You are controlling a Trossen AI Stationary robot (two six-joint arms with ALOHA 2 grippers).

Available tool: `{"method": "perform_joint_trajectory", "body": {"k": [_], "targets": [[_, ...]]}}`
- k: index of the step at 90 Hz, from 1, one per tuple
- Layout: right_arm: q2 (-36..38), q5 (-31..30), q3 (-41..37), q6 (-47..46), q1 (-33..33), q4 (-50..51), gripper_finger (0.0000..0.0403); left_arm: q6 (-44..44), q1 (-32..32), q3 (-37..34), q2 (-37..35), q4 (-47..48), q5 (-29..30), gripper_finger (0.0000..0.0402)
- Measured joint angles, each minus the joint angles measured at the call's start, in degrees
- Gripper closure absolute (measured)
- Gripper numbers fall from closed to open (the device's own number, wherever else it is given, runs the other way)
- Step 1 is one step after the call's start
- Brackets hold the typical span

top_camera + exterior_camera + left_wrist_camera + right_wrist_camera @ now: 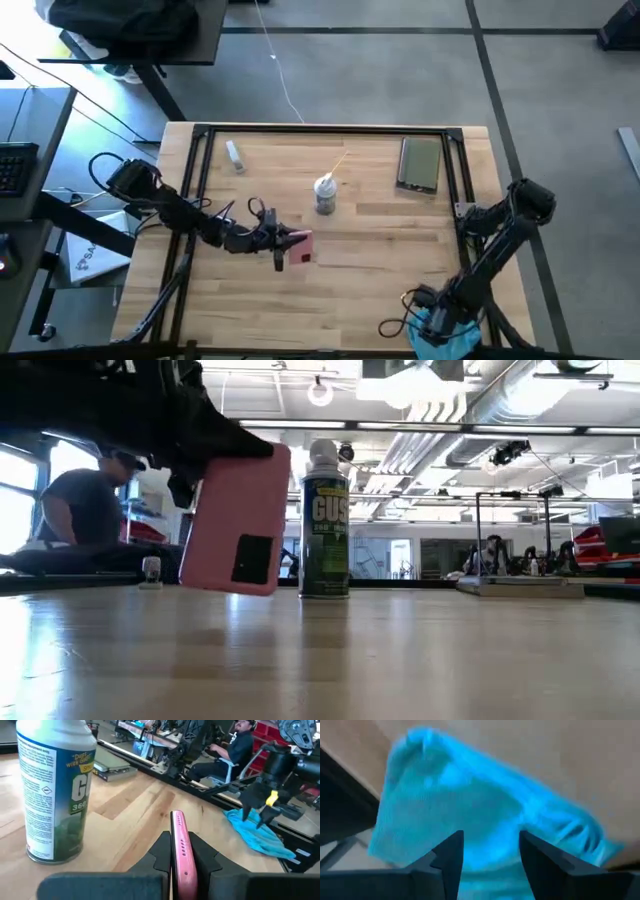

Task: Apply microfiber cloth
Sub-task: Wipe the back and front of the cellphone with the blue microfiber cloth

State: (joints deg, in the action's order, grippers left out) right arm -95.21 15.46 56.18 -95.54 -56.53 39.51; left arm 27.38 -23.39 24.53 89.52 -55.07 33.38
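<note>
The turquoise microfiber cloth (452,340) lies rumpled at the table's near right corner, by the edge; it also shows in the left wrist view (260,839). My right gripper (490,851) stands open right over the cloth (485,805), fingers pointing down, also seen from across the table (256,817). Left of the table's middle, my left gripper (278,245) is shut on a pink phone (298,247). My left gripper pinches the pink phone between its two fingers by its two flat faces, near one end (179,851). The fingers come about level from the table's left. The phone stands on edge, tilted, lifted clear of the table (240,520). My right gripper: I cannot tell whether its fingertips (451,851) touch the cloth.
A green-and-white spray can (325,195) stands upright near the table's middle, just beyond the pink phone. A green notebook on top of a book lies at the far right, a small clear bottle (234,155) at the far left. A black metal frame (320,130) runs around the table.
</note>
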Motion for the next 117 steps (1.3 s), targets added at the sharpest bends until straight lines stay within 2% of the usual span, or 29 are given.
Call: {"method": "perform_joint_trajectory", "body": {"k": [17, 38, 66, 79, 96, 105, 117], "targets": [[-0.09, 2.31, 0.00, -10.45, -2.81, -2.50, 0.0221, -0.55, 1.00, 0.00, 0.00, 0.31, -1.08, 0.0392], [-1.95, 1.48, 0.04, -20.18, -5.74, -5.00, 0.0200, -0.57, 2.17, 0.00, 0.00, 1.41, -2.26, 0.0392], [-9.98, 4.21, 0.37, -21.17, -2.83, -5.88, 0.0203, -0.55, 2.39, 0.00, 0.00, 1.79, -2.42, 0.0392], [-10.46, 4.39, 0.37, -16.38, 0.46, -6.06, 0.0246, -0.68, 2.38, 0.00, 0.00, 1.81, -2.50, 0.0392], [-10.52, 2.34, 0.58, -7.06, 5.00, -5.90, 0.0376, -1.89, 2.37, 0.00, 0.00, 1.92, -3.72, 0.0392], [-10.05, -5.29, 4.24, 0.66, 7.96, 2.53, 0.0394, 2.14, 2.56, 0.00, 0.00, 2.01, -2.49, 0.0392], [-9.88, -24.41, 13.93, 13.66, 11.87, 21.06, 0.0401, 11.90, 4.94, -0.02, 0.00, 2.22, -5.81, 0.0392]]}}
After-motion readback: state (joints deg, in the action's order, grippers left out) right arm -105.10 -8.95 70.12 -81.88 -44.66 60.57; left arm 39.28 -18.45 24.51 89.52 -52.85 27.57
